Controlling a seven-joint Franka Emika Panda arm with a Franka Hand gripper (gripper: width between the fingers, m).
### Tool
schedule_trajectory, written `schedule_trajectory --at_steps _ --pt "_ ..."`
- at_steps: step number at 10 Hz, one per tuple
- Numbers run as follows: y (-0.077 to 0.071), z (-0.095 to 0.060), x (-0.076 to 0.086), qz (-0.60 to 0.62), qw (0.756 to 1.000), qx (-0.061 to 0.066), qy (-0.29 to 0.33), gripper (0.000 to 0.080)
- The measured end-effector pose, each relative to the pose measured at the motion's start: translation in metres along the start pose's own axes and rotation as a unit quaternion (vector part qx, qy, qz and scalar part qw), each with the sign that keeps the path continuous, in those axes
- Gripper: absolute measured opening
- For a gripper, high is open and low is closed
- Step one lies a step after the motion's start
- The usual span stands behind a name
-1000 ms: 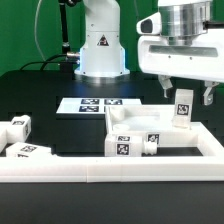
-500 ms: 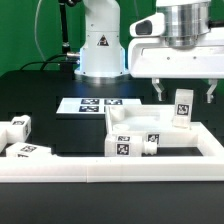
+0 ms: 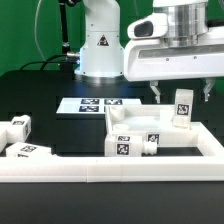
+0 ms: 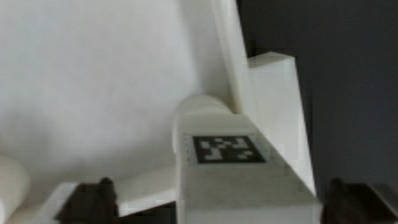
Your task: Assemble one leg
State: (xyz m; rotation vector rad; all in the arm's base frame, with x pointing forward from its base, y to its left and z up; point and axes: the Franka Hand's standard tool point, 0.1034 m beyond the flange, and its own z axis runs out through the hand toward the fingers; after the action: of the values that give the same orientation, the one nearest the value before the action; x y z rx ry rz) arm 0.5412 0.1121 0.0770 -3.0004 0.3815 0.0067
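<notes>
A white leg (image 3: 182, 108) with a black-and-white tag stands upright on the near right corner of the square panel (image 3: 135, 122). My gripper (image 3: 182, 96) is open. Its dark fingers (image 3: 157, 92) hang on either side of the leg's top, and neither touches it. In the wrist view the leg (image 4: 226, 150) rises between the two fingertips (image 4: 93, 196), with gaps on both sides. The gripper's middle in the wrist view (image 4: 228, 202) lies over the leg's body.
Other tagged white pieces lie against the panel's front wall (image 3: 123, 146) and at the exterior view's left (image 3: 18, 127). A long white rail (image 3: 110, 168) runs along the front. The marker board (image 3: 92, 104) lies behind, and the robot base (image 3: 100, 45) stands beyond it.
My gripper has shifted a little toward the exterior view's left over the standing leg. The leg and the other parts have not moved.
</notes>
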Motion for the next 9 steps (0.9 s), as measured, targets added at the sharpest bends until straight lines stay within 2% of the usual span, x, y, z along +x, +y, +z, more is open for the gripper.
schedule_trajectory --at_steps 1,2,3,4,6,9 --pt "0.0001 0.0001 0.0000 0.001 1.000 0.000 0.000 0.0442" --pt "0.0001 0.0001 0.0000 0.010 1.000 0.000 0.000 0.0442" --pt "0.0002 0.0001 0.0001 0.010 1.000 0.000 0.000 0.0283" --pt "0.0001 0.0001 0.0001 0.015 1.000 0.001 0.000 0.0284" --pt "-0.0005 0.0005 -0.0004 0.109 0.994 0.002 0.000 0.0284" --pt "-0.0012 0.0012 -0.0015 0.278 0.960 0.005 0.003 0.0284"
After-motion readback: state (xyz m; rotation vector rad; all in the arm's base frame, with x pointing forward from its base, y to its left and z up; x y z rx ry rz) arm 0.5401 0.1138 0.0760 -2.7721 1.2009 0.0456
